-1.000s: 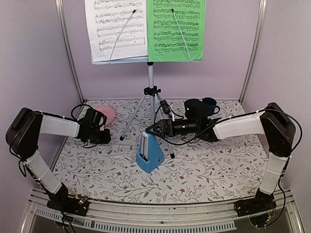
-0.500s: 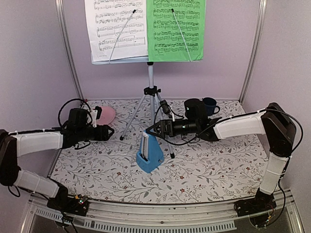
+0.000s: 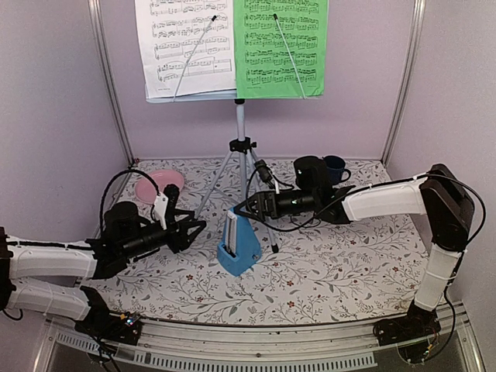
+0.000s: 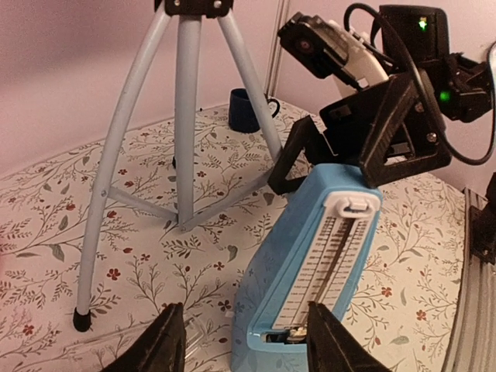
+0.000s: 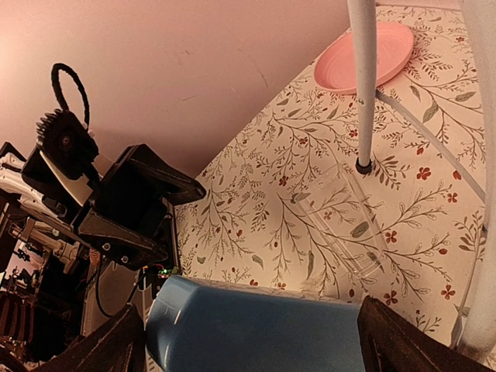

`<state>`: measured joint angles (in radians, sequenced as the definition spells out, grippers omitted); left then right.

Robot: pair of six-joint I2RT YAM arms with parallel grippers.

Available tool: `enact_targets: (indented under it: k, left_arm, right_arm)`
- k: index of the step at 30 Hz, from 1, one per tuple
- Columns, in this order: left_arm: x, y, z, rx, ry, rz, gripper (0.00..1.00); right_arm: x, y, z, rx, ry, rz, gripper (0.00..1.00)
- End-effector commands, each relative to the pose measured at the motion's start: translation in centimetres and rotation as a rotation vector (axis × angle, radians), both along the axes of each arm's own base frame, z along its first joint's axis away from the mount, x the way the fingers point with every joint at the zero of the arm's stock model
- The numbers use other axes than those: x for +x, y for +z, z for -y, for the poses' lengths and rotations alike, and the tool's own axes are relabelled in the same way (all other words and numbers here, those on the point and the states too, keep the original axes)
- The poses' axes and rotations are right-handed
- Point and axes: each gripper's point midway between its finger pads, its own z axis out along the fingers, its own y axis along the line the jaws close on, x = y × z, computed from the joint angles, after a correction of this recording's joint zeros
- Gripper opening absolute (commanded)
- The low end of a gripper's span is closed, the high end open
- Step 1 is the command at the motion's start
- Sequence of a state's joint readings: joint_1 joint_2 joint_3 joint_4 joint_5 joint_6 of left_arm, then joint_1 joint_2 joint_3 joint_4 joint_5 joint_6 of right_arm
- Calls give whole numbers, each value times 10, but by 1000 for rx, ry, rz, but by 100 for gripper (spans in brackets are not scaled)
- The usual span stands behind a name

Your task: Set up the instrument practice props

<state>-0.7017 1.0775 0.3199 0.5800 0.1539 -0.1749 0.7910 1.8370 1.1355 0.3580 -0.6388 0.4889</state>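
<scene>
The music stand (image 3: pixel 240 132) rises on its silver tripod (image 4: pixel 186 116) at the back. It carries a white sheet-music page (image 3: pixel 186 46) and a green one (image 3: pixel 280 46). The blue pyramid metronome (image 3: pixel 238 246) stands on the flowered cloth in front of the tripod. My right gripper (image 3: pixel 239 209) is open, its jaws straddling the metronome's (image 5: pixel 256 329) top. My left gripper (image 3: pixel 195 230) is open just left of the metronome (image 4: pixel 310 271) and faces its scale side, a little short of its base.
A pink plate (image 3: pixel 159 183) lies at the back left. A dark blue mug (image 3: pixel 335 168) stands at the back right. A clear plastic piece (image 5: pixel 341 232) lies on the cloth near a tripod foot. Walls close in on both sides.
My left arm has swung away from the pink plate, forward and right toward the metronome, and its jaws have opened. The right gripper has barely moved.
</scene>
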Motion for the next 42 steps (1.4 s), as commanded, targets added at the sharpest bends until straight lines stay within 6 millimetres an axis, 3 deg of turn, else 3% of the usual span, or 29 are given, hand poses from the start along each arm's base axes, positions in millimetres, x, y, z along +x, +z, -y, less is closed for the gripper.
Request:
enact_targets:
  k: [1, 8, 29, 38, 42]
  left_arm:
    - [5, 23, 24, -39, 6, 60, 51]
    - [6, 21, 52, -14, -16, 56, 44]
    - [5, 5, 81, 61, -51, 44, 38]
    - [-4, 5, 85, 83, -84, 80, 37]
    - [-8, 9, 76, 83, -74, 110, 40]
  right_arm:
    - [-5, 14, -1, 7, 17, 14, 96]
    - [-4, 11, 0, -4, 10, 13, 95]
    - [-2, 3, -2, -32, -17, 10, 94]
    - [-2, 0, -2, -41, -22, 6, 94]
    - [-3, 1, -2, -40, -18, 10, 94]
